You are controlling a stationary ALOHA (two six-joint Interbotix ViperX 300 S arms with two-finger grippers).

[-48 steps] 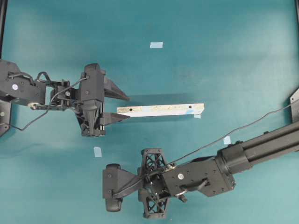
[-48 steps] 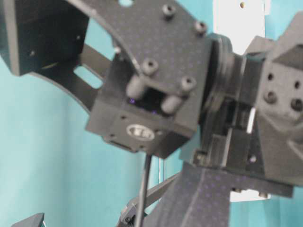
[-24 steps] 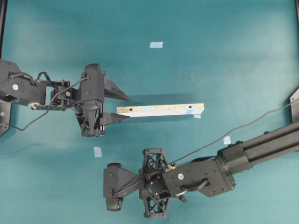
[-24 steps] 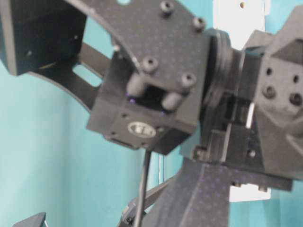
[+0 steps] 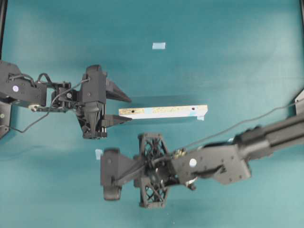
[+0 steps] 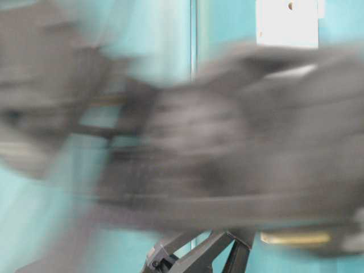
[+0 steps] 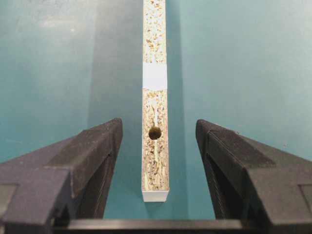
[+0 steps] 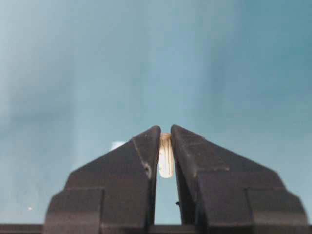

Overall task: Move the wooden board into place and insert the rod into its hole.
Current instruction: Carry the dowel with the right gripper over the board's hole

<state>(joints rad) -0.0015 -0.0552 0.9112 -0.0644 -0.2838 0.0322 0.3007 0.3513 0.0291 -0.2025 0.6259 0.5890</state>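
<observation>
Pinching the rod between right hand fingertips.

A robotics lab test bench: a plain teal tabletop fills the frame, marked with small pale blue tape squares, and two black robot arms, cables trailing, enter from the left and right edges.

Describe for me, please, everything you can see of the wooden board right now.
The wooden board is a long, narrow, pale strip with a speckled chipboard-like top, lying flat on the teal table. One dark hole sits near its end between the open left gripper fingers, which do not touch it. A white band crosses it; the far end shows blue.
</observation>
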